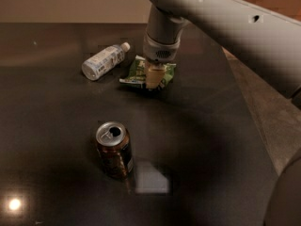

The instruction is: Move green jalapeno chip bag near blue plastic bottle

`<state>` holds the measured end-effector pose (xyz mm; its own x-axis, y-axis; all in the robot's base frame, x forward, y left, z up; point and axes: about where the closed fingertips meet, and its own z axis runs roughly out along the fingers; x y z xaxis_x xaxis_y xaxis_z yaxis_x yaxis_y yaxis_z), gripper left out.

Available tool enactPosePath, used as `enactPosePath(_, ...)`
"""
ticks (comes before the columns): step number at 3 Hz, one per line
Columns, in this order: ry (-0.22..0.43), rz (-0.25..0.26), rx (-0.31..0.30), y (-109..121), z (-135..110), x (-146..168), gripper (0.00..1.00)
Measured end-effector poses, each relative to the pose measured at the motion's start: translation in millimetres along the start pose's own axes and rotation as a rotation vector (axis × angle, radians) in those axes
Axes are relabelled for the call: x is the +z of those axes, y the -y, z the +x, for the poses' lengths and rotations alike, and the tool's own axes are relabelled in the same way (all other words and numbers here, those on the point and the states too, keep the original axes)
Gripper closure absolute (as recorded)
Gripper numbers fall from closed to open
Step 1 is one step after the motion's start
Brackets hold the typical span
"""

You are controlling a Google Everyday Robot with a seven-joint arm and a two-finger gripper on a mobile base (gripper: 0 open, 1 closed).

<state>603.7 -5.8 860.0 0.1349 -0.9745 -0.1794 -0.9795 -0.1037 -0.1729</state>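
Evidently the carry step is in hand: the claw (154, 77) is clamped on the green jalapeno chip bag (137, 70), just right of the blue plastic bottle (103, 60) lying on the worktop (56, 126). Next, I judge, comes a short shift toward the bottle, then release.

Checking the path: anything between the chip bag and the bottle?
Nothing: bare table between green jalapeno chip bag and blue plastic bottle, camera view. Gripper sits on the bag.
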Motion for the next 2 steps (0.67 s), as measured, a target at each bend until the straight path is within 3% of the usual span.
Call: enactPosePath(2, 0.017, -0.008, 0.005, 22.5, -11.7, 5.2, 0.6)
